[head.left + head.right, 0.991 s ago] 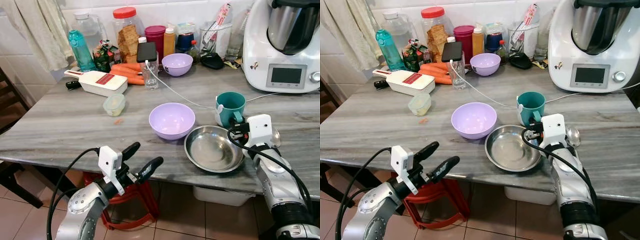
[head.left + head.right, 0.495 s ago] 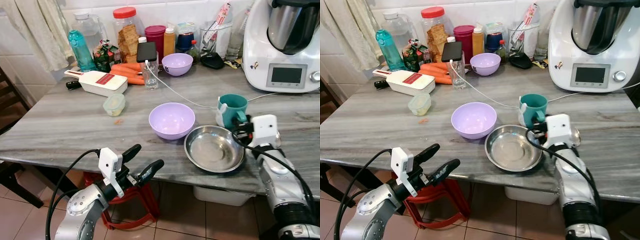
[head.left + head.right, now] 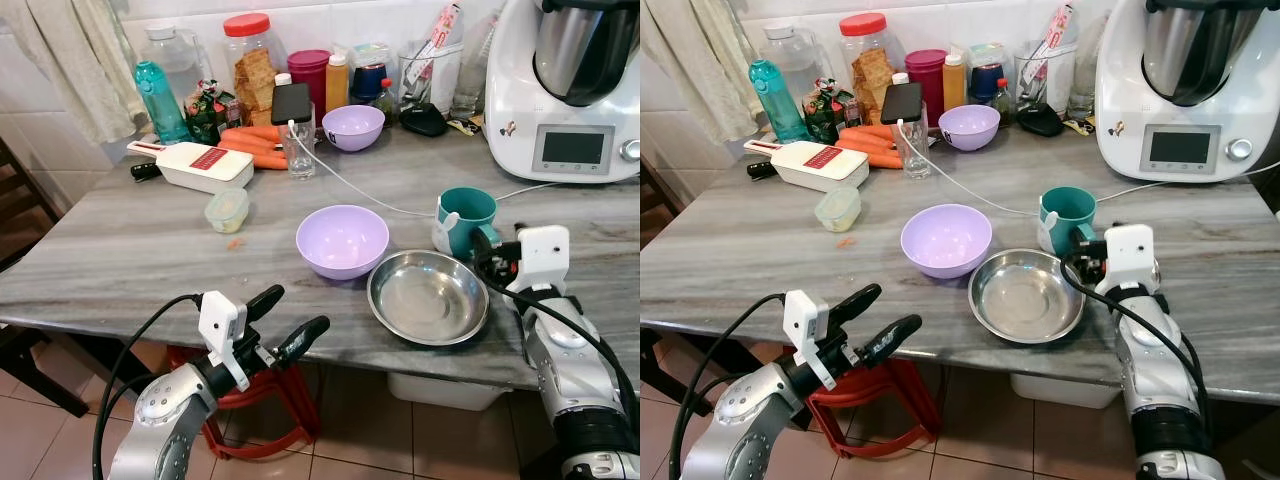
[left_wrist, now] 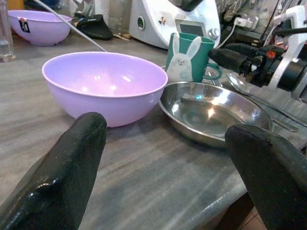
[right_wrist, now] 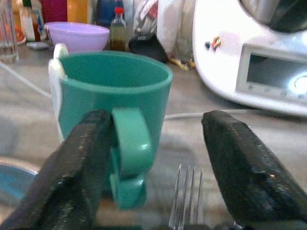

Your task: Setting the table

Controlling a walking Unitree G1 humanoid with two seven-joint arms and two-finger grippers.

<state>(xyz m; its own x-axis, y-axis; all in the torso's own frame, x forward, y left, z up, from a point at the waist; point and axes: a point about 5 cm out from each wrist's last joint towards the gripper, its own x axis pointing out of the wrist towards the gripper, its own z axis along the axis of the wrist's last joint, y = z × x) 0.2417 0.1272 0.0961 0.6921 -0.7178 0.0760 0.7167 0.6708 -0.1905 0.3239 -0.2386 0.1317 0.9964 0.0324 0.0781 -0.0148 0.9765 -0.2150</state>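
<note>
A teal mug (image 3: pixel 465 218) with a white rabbit print stands upright on the grey marble table (image 3: pixel 120 250). Just in front of it lies a steel plate (image 3: pixel 427 297), with a lilac bowl (image 3: pixel 342 240) to its left. My right gripper (image 3: pixel 486 252) is open, low over the table right of the plate. One of its fingers (image 5: pixel 81 158) is beside the mug's handle, with nothing held. A fork (image 5: pixel 186 196) and a spoon (image 4: pixel 240 84) lie on the table under that gripper. My left gripper (image 3: pixel 287 320) is open and empty, in front of the table's near edge.
A white kitchen machine (image 3: pixel 570 90) stands at the back right. Jars and bottles line the wall, with a second lilac bowl (image 3: pixel 354 127), a glass holding a phone (image 3: pixel 296 140), carrots and a white slicer (image 3: pixel 195 164). A small lidded tub (image 3: pixel 228 210) sits mid-left. A red stool (image 3: pixel 262 400) stands under the table.
My right gripper has drawn back to the right, a little away from the mug's handle. The left arm has hardly moved.
</note>
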